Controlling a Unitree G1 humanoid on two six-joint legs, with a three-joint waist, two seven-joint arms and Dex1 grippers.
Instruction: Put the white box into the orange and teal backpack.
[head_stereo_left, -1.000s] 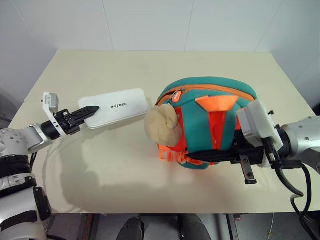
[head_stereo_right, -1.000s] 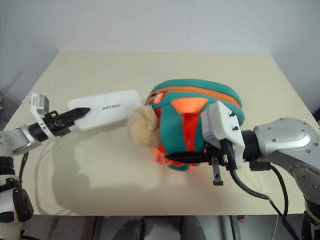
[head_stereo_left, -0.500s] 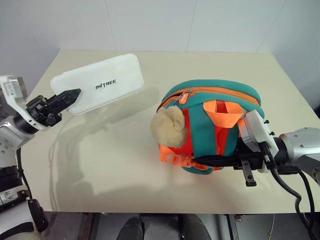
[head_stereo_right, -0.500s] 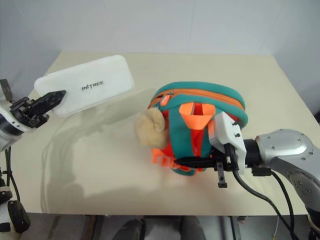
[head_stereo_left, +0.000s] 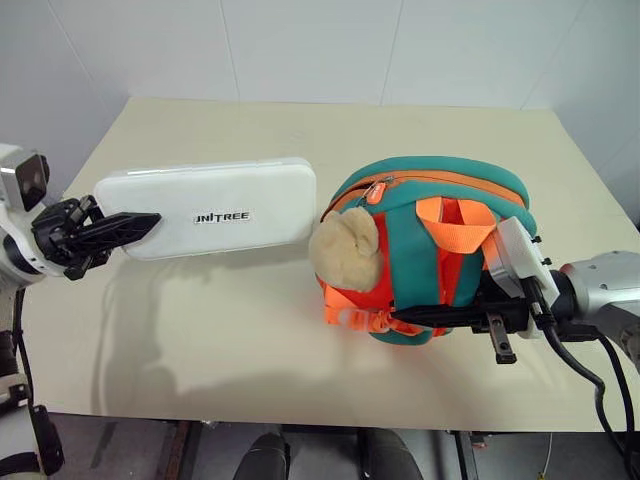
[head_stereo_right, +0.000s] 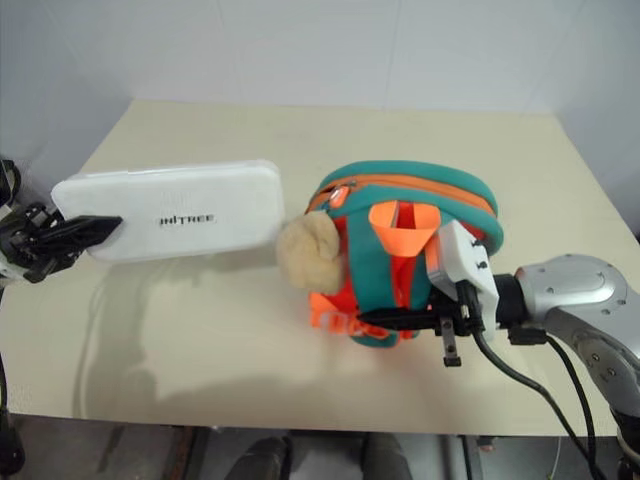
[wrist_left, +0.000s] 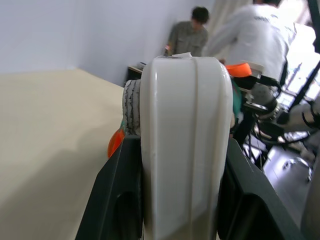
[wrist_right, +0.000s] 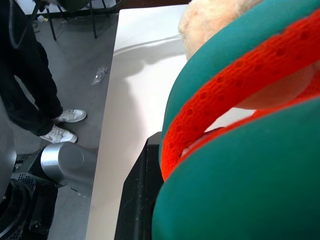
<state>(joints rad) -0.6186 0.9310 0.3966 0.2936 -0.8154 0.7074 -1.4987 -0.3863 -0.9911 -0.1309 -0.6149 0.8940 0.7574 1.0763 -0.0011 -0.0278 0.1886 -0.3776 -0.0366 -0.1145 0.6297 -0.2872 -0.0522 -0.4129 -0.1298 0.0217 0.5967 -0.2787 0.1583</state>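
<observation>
White box now lifted beside backpack

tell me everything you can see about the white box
The white box is a flat, rectangular case of smooth, slightly translucent white plastic with rounded corners and small dark lettering on its broad face. It is off the table, held in the air roughly level, long side across the scene. The left pincer clamps one short end; the other end reaches toward the backpack's plush head.
</observation>
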